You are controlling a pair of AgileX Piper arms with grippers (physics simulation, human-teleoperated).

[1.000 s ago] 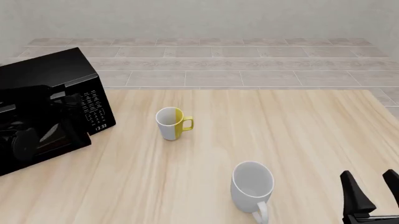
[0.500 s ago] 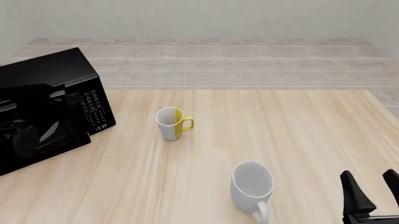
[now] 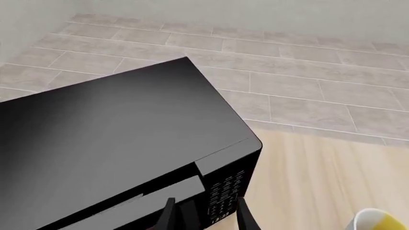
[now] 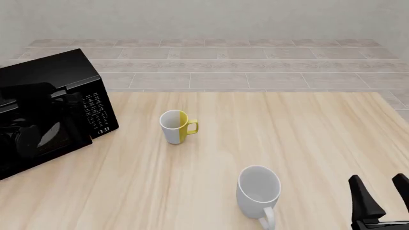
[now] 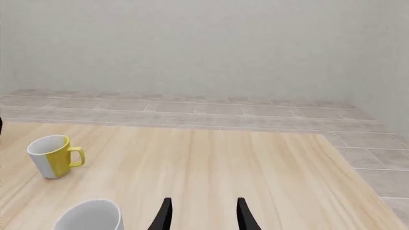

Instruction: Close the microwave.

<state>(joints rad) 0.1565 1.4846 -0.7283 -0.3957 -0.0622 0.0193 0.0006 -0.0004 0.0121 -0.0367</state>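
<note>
The glossy black microwave (image 4: 54, 79) stands at the table's left edge, with its keypad panel (image 4: 97, 111) facing right-front. Its windowed door (image 4: 38, 141) lies nearly flush with the front. In the left wrist view the microwave's top (image 3: 115, 129) fills the left part of the picture. My left gripper (image 3: 206, 215) is open, its fingertips hovering over the upper front edge by the keypad. In the front view my left arm is a dark shape that is hard to separate from the black door. My right gripper (image 4: 382, 190) is open and empty at the front right; it also shows in the right wrist view (image 5: 203, 213).
A yellow and white mug (image 4: 176, 126) stands upright mid-table, right of the microwave. A larger white mug (image 4: 259, 188) stands near the front edge, left of my right gripper. The wooden table (image 4: 307, 134) ends at a tiled floor behind.
The microwave door has swung inward towards the body; its free edge has moved back and left. The right arm and both mugs have not moved.
</note>
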